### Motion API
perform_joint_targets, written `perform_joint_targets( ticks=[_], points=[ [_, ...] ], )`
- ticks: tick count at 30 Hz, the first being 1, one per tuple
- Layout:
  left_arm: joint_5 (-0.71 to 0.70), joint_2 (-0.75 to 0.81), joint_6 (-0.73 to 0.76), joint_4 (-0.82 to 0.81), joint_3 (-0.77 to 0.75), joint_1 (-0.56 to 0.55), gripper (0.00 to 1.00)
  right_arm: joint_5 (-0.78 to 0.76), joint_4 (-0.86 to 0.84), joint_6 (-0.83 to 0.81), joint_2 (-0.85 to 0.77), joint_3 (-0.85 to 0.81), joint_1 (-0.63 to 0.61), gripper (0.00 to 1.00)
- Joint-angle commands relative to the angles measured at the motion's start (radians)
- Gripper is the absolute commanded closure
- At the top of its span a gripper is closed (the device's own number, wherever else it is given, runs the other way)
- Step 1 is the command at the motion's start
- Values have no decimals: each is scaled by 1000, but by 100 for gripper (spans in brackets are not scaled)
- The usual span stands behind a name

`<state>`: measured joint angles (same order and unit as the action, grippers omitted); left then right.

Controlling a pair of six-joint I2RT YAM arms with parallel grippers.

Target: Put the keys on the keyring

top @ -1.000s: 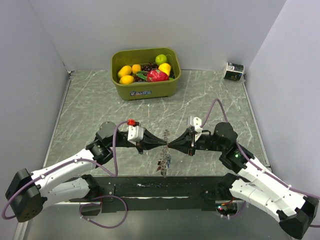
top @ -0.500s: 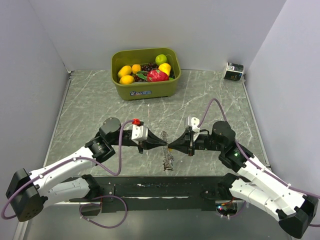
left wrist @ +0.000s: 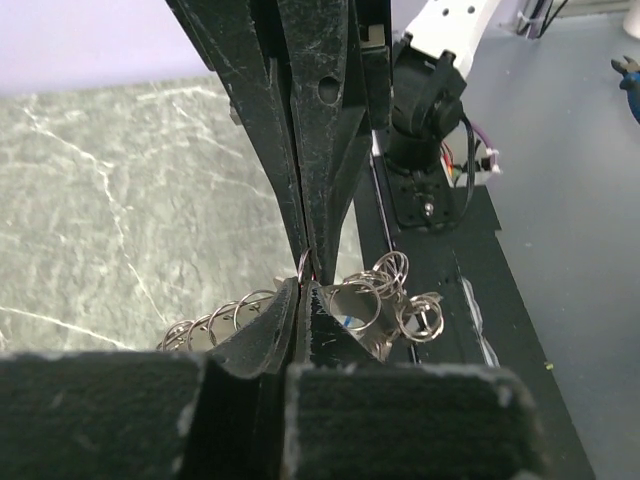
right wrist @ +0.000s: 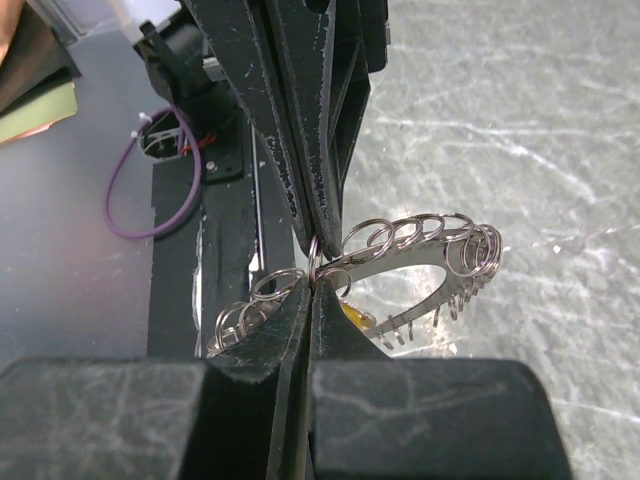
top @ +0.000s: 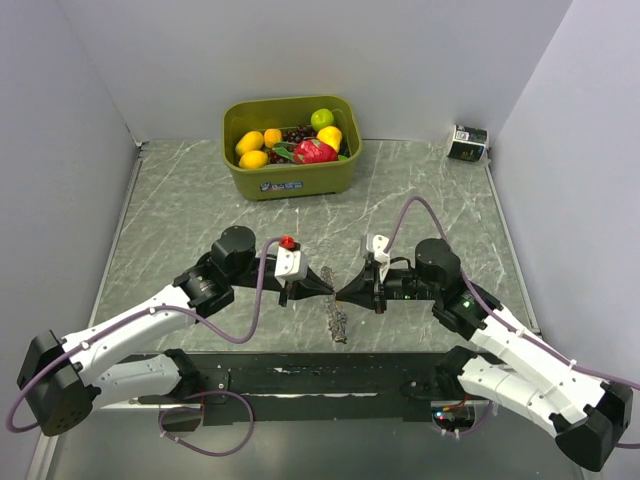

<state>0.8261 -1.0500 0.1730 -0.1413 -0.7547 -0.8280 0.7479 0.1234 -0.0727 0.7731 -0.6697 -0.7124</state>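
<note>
Grey marble table (top: 170, 210): silver keyring (top: 336, 322) crowded with many small split rings.

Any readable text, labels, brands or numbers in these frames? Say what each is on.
Sticker on the front wall of the green bin: printed, too small to read.
Small box at the far right corner: printed faces, too blurred to read.
Wrist views: no text visible.
</note>
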Motion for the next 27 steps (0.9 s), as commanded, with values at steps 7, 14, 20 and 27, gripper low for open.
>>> perform_joint_targets(
  ticks=[7,14,20,27],
  points=[
    [18,-15,19,-6,-20,-13,99,-21,-77,2,-17,-67,-1,100],
    [-102,38,-95,-222,83,-13,99,-123,-97,30,-75,-22,-1,65],
    [-150,44,-110,-241,92,-13,99,-177,-117,50,-110,-2,-1,31],
    [-206,67,-90,-238,94,-11,99,-199,-108,51,-121,-1,-1,21]
  ],
)
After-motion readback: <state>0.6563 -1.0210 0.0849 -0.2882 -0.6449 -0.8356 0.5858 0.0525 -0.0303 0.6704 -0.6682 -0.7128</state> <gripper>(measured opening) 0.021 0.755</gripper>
